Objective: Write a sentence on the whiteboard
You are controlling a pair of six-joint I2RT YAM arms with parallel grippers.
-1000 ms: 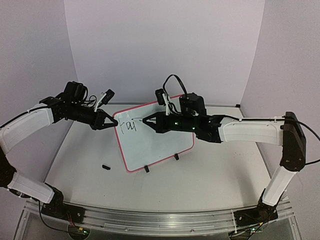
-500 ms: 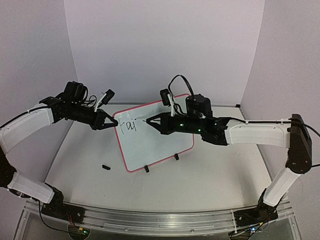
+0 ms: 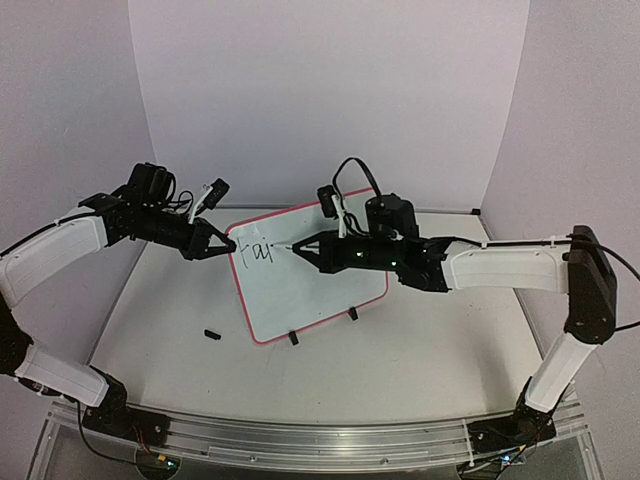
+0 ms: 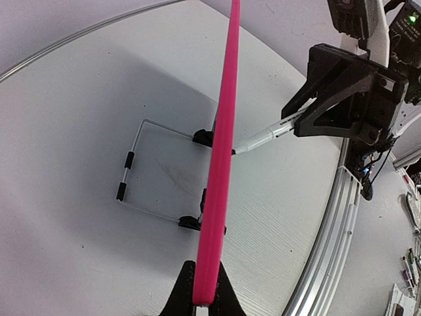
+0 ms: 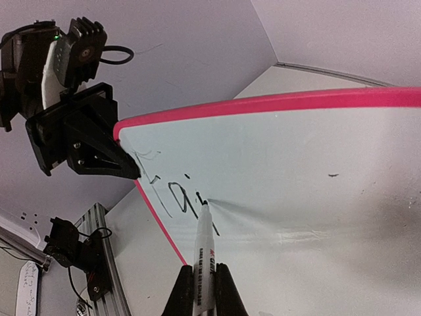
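The whiteboard (image 3: 310, 270), white with a pink-red frame, stands tilted on two black clip feet at mid-table. A few black strokes sit at its upper left (image 3: 255, 250). My left gripper (image 3: 226, 244) is shut on the board's upper-left edge; in the left wrist view the pink frame (image 4: 220, 158) runs up from between the fingers (image 4: 180, 296). My right gripper (image 3: 318, 247) is shut on a white marker (image 5: 206, 253). The marker's tip (image 5: 204, 203) touches the board right beside the strokes (image 5: 172, 197).
A small black marker cap (image 3: 211, 334) lies on the table left of the board. A wire stand (image 4: 141, 168) sits behind the board. Purple walls close the back and sides. A metal rail (image 3: 320, 435) runs along the near edge.
The right gripper drew back to the right and then came left again, so the marker tip is back on the board beside the strokes. The left arm has not moved.
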